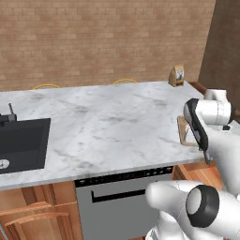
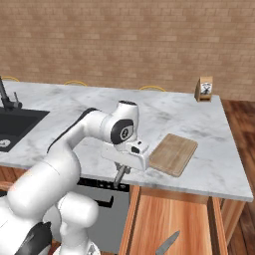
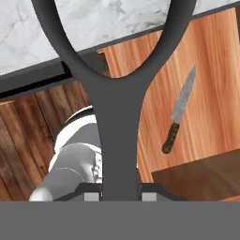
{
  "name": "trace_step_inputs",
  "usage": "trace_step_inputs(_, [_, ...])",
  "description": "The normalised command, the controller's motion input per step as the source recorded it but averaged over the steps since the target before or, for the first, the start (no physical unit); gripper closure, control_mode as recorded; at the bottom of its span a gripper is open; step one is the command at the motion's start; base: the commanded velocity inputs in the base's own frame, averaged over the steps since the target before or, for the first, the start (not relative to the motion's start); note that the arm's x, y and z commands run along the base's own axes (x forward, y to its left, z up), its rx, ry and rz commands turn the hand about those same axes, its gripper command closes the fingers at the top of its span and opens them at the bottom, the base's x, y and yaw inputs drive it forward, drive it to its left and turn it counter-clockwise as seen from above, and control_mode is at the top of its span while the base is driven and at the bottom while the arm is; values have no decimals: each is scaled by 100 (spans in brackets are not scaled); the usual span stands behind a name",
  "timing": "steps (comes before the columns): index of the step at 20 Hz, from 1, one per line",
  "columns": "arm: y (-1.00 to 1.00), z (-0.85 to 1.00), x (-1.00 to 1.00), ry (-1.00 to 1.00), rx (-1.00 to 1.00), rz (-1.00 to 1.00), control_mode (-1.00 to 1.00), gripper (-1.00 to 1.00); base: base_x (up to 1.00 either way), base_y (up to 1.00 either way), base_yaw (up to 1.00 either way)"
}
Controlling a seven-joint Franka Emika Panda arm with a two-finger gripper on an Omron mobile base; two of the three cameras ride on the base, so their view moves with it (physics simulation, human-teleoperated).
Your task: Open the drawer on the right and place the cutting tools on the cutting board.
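My gripper point(image 2: 121, 175) is shut on the handle of a dark grey cutting tool point(image 2: 119, 179) and hangs just off the counter's front edge, left of and below the cutting board point(image 2: 173, 153). In the hand view the tool point(image 3: 117, 117) rises from between my gripper's tips point(image 3: 120, 194) and forks into a round ring head. The drawer point(image 2: 149, 214) stands pulled out under the board. A knife point(image 2: 167, 244) with a dark handle lies on the drawer floor, also seen as the knife point(image 3: 180, 112) on the drawer bottom point(image 3: 211, 93). Nothing lies on the tan board point(image 1: 183, 133).
A small brown paper bag point(image 2: 205, 89) stands at the counter's far right corner. The black sink point(image 2: 10, 127) is set in at the left. The grey dishwasher front point(image 1: 122, 201) sits below the counter, left of the drawer. Marble counter point(image 1: 108, 126) spreads between sink and board.
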Motion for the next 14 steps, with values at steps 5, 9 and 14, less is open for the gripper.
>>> trace_step_inputs(5, [0, 0, 98, 5, -4, -9, -100, 100, 0, 0, 0])
trace_step_inputs(9, [-6, 0, 78, 1, -1, -10, -100, 100, 0, 0, 0])
trace_step_inputs(14, [-19, -4, 72, 0, -1, -8, -100, 100, 0, 0, 0])
